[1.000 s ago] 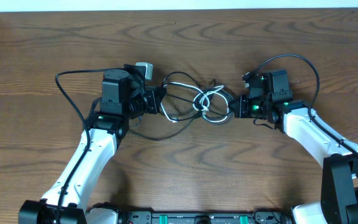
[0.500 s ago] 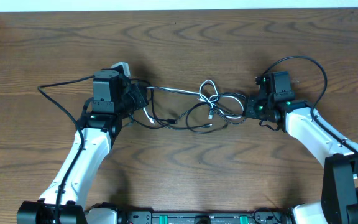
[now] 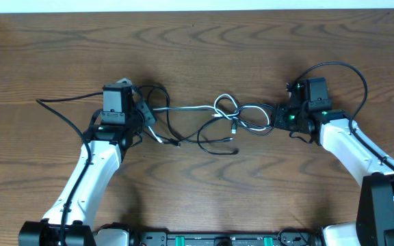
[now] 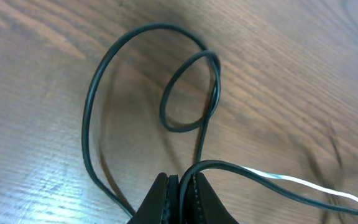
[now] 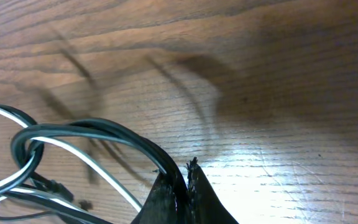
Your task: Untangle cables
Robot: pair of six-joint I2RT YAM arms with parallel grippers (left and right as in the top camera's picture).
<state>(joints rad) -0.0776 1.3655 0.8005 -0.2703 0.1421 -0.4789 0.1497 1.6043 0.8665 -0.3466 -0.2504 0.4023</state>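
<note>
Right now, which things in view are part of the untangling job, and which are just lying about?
Job: the cables, pinched on one side by the left tool and on the other by the right tool.
Not the job: the left arm's thick black wire, the right arm's thick black wire, the wooden table.

- A brown wood-grain table (image 3: pixel 197 55) is filling the overhead view, its far edge meeting a white strip (image 3: pixel 197 5).
- The cables (image 3: pixel 228 113), black and white, are stretching across its middle from left to right, looping into a knot just right of centre.
- Black loose ends (image 3: pixel 232 151) are trailing from the bundle toward the near side, their tips lying on the wood.
- A thicker black wire (image 3: pixel 67 100) is running over the wood at the left.
</note>
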